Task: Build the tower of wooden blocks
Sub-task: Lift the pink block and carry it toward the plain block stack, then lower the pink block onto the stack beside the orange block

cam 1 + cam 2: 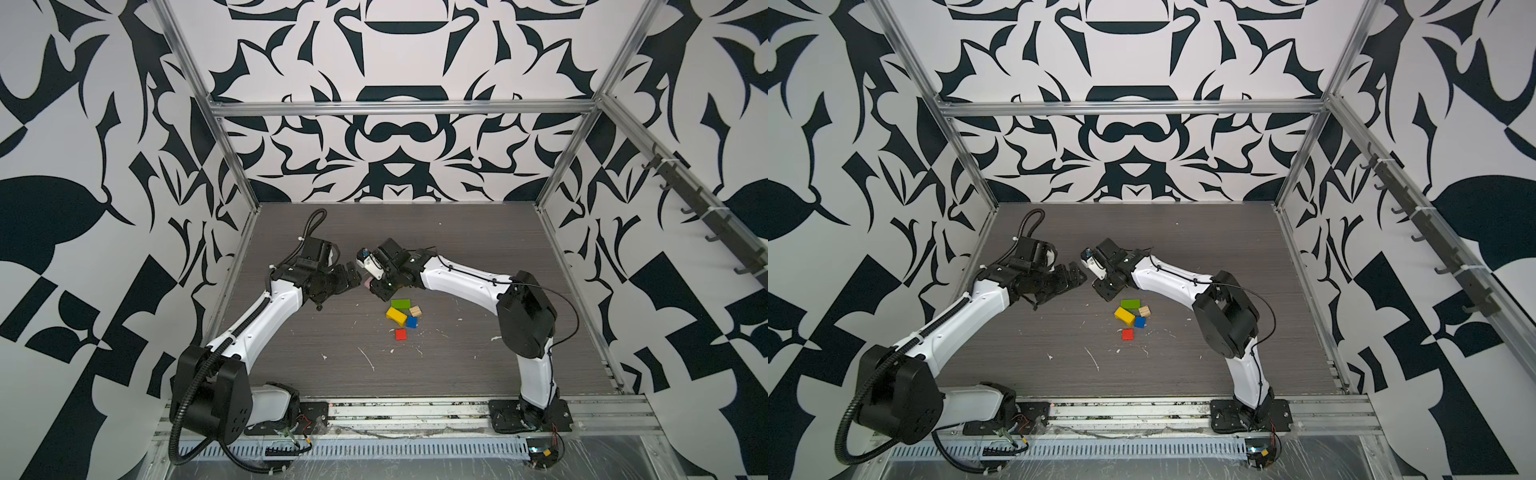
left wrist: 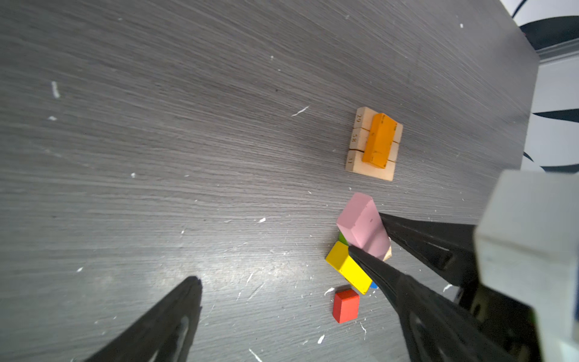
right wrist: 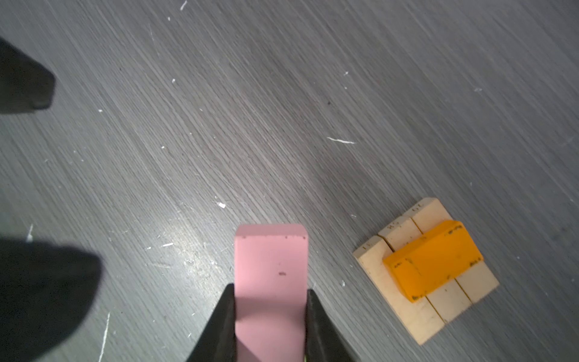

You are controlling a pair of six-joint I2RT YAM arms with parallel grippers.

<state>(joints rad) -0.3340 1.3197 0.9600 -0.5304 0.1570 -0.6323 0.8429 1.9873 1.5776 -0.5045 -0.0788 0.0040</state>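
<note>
Right, the right hand [image 3: 271, 290] is clamped on the pink block [image 3: 271, 269], near the tower [image 2: 374, 144]: three tan bars [image 3: 394, 297] with an orange block [image 3: 432, 263] across them, out of sight in both top views. The left hand [image 1: 354, 277] gapes wide and empty. From the left wrist, the green block [image 2: 343, 238] and blue block [image 2: 373, 285] barely peek out; bar ends read 29 and 58, the third unclear.

A robot lab test cell; an aluminium frame [image 1: 399, 109] boxes in a grey wood-grain table [image 1: 498, 232]; the walls [image 1: 399, 54] carry a bold black-and-white pattern; a left arm [image 1: 266, 316] and a right arm [image 1: 461, 278] are bolted to a metal rail [image 1: 407, 409] at the front edge; a slotted cable duct [image 1: 415, 449] runs below it, with loose wiring nearby; a row of hooks [image 1: 715, 220] lines one side bar.
</note>
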